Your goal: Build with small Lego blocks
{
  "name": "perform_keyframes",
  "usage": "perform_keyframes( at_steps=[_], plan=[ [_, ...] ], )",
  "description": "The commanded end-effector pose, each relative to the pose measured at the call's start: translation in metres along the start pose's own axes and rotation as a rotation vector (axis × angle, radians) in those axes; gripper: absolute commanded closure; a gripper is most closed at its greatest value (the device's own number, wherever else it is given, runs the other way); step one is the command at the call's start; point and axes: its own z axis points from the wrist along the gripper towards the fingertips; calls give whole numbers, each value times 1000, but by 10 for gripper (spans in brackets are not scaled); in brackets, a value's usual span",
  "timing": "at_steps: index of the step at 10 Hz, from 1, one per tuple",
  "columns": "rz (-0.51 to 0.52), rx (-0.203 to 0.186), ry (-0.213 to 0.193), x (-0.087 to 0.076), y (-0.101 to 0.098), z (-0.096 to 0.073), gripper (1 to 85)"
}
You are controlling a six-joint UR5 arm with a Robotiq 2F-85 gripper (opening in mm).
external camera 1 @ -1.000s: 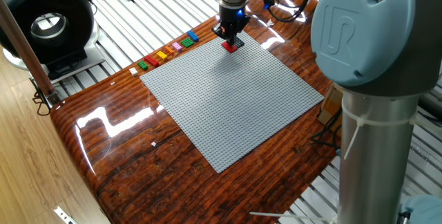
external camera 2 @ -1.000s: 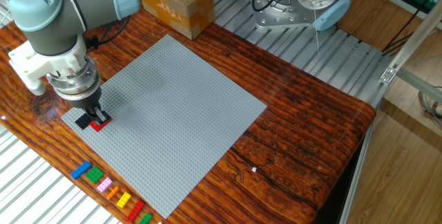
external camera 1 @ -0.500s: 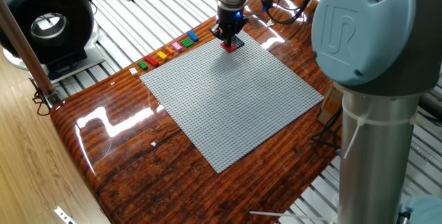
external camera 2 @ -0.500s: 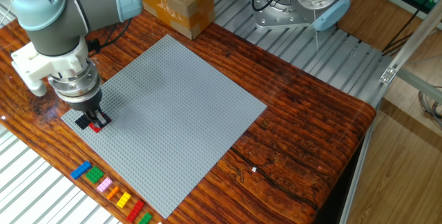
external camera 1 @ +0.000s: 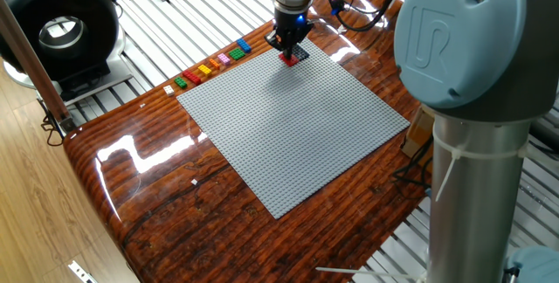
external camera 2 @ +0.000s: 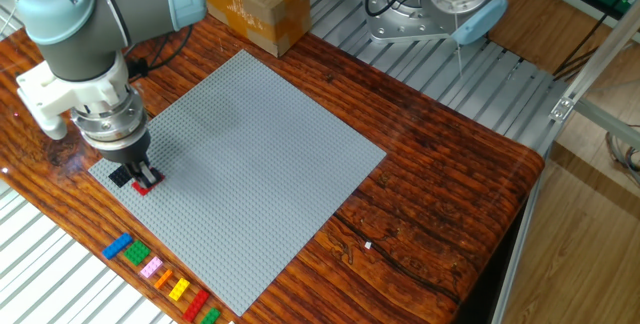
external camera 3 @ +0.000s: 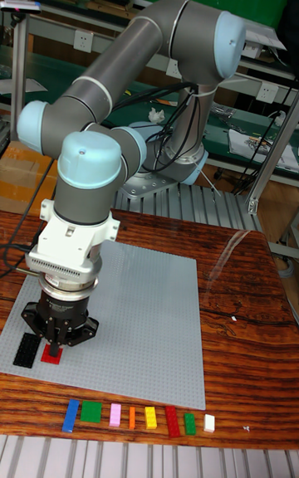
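Tall fixed view: the gripper (external camera 3: 55,352) stands low over the near left corner of the grey baseplate (external camera 3: 149,320), its shut jaws pressing on top of a red brick (external camera 3: 52,356) that sits on the studs. A black brick (external camera 3: 26,349) lies just beside it, toward the plate's left edge. Both are hard by the corner — little plate remains to the left or front of them, while the rest of the plate lies bare and open to the right and back.

Off the plate, along the table (external camera 3: 237,345) edge at the front, a row of bricks (external camera 3: 133,417) is laid out: blue, green, pink, orange, yellow, red, green, white, each a little apart from its neighbour. The row is near the plate's front edge but not touching it.

From the other fixed view, the cardboard box (external camera 2: 250,4) stands past the plate's far corner, well apart from the gripper (external camera 2: 143,172). On the right of the plate the wood is open up to the table's edge.

Against the frame a second ago, the gripper has moved a little way across the plate, at much the same height. The row and the black brick have not shifted.
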Motion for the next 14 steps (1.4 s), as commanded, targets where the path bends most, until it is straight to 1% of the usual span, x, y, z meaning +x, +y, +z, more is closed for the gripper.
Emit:
perform_keyframes(
  at_steps=[1,5,7,8,9,10,13,14],
  plan=[
    [15,-8,-3,-1,4,-1,847],
    [7,-7,-12,-3,3,1,847],
    [-5,-30,-42,-10,5,9,847],
    [-5,-28,-35,-8,4,7,847],
    [-7,-14,-11,-3,-1,0,847],
    [-6,-10,-5,-1,-2,-2,847],
    [2,-12,-5,-1,-1,0,847],
    [6,-24,-20,-4,3,5,847]
  ],
)
